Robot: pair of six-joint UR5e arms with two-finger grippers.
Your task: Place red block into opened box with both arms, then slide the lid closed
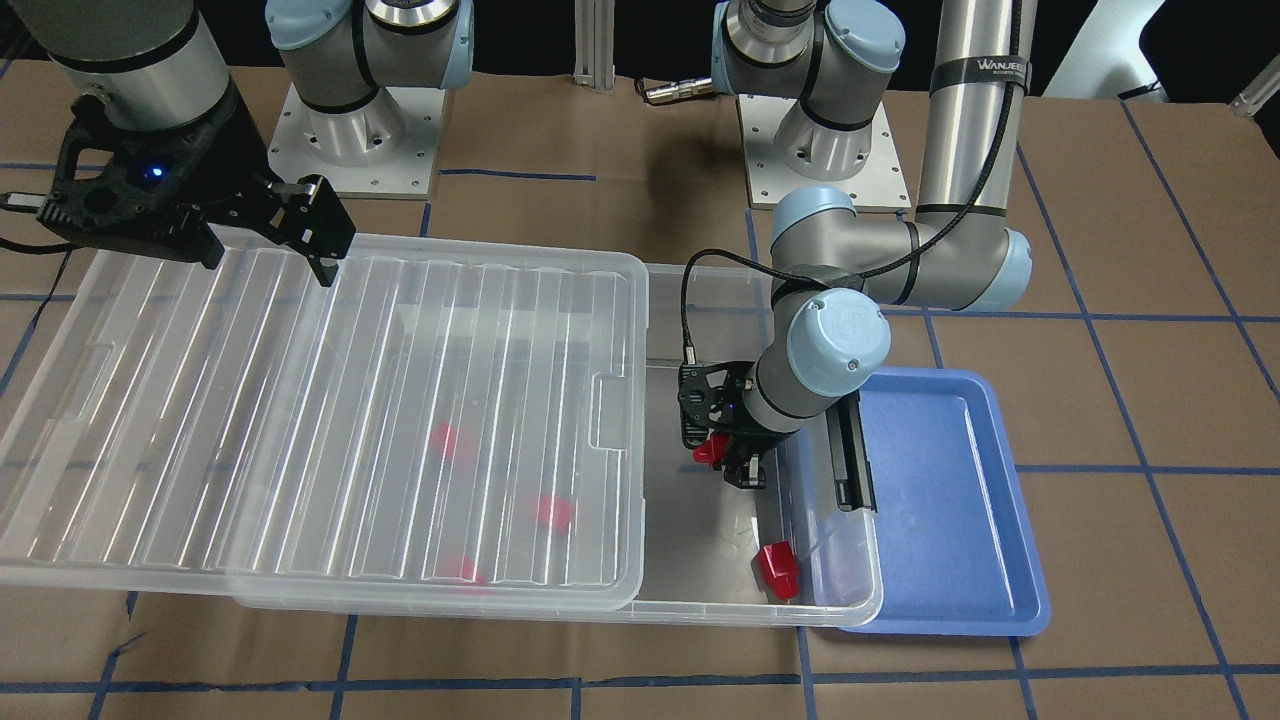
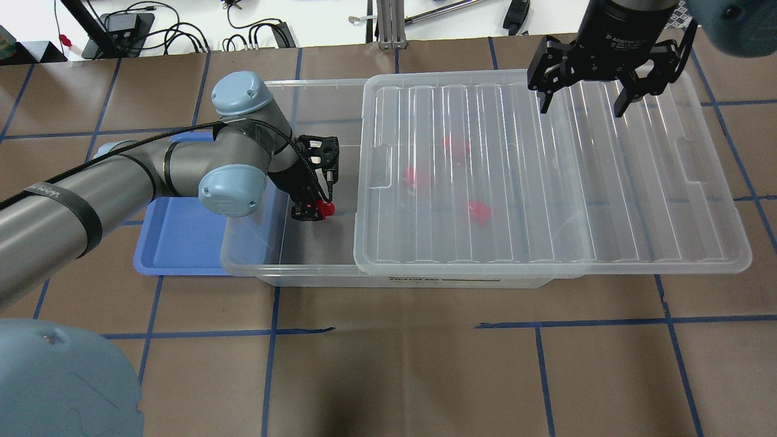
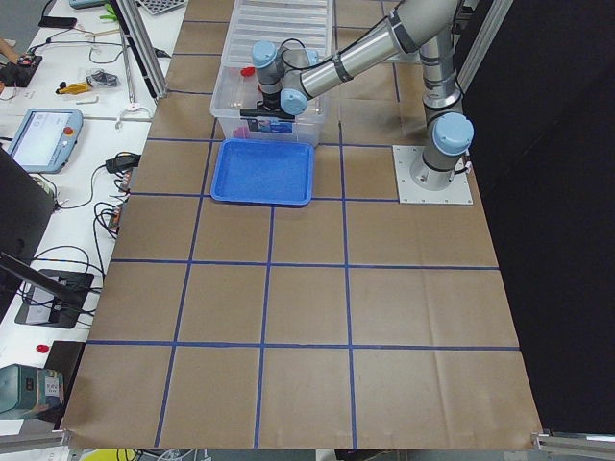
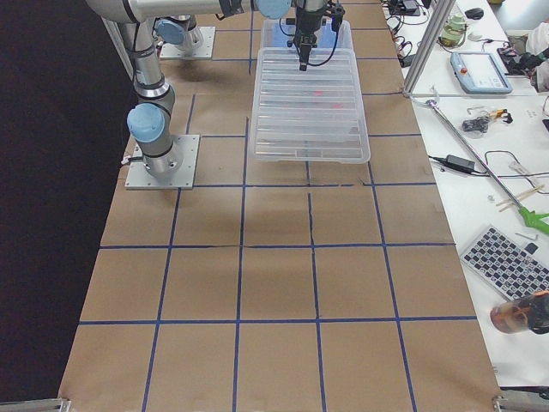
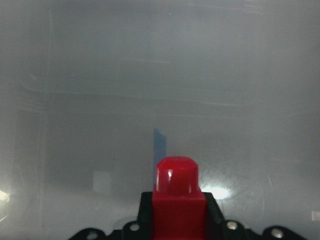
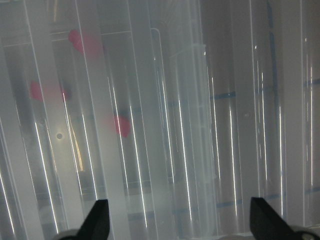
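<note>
My left gripper (image 2: 315, 211) is shut on a red block (image 2: 326, 209) and hangs inside the uncovered end of the clear box (image 2: 285, 273). In the left wrist view the red block (image 5: 176, 200) fills the gap between the fingers, stub pointing away. A second red block (image 1: 778, 570) lies on the box floor near a corner. Three more show blurred through the ribbed clear lid (image 2: 546, 182), which covers most of the box and overhangs its far end. My right gripper (image 2: 581, 108) is open above the lid's far edge, with nothing between its fingers.
A blue tray (image 1: 950, 500) lies partly under the box's open end, beside the black latch bar (image 1: 850, 460). The left arm's elbow (image 2: 234, 188) hangs over the tray and the box rim. Brown paper with blue tape lines covers the table.
</note>
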